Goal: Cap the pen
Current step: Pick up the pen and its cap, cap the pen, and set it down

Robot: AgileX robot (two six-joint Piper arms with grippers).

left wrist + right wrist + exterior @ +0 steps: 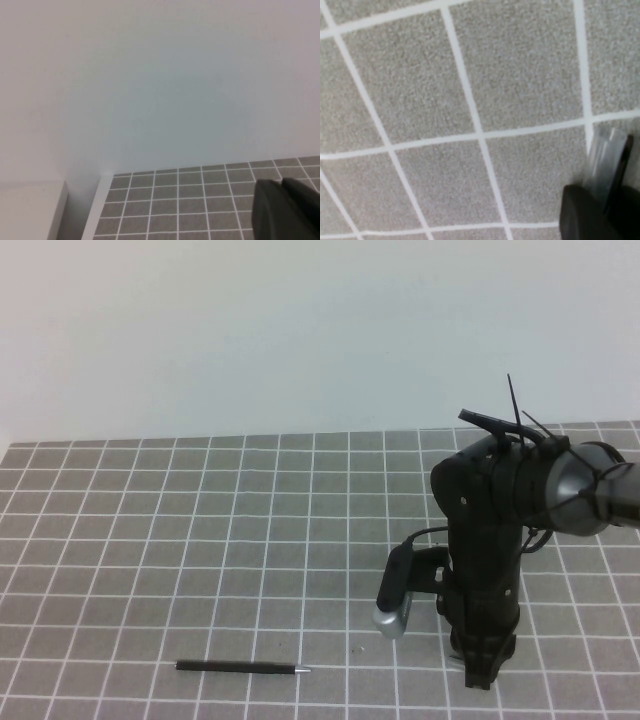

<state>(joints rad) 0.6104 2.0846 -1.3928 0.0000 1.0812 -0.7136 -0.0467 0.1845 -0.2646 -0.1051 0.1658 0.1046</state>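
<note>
A thin black pen (240, 668) with a silver tip lies flat on the tiled table (200, 540), near the front edge and left of centre. My right gripper (481, 676) points straight down at the table, well to the right of the pen. In the right wrist view, the right gripper (606, 197) is shut on a clear pen cap (604, 160), which sticks out past its dark fingers (580, 215) just above the tiles. My left gripper (283, 186) shows only in the left wrist view, fingertips together with nothing between them, raised and facing the wall.
The grey tiled surface (190, 200) ends at a pale wall (300, 330) at the back. A white ledge (30, 210) lies beside the table's edge in the left wrist view. A silver camera (393, 615) hangs beside the right arm.
</note>
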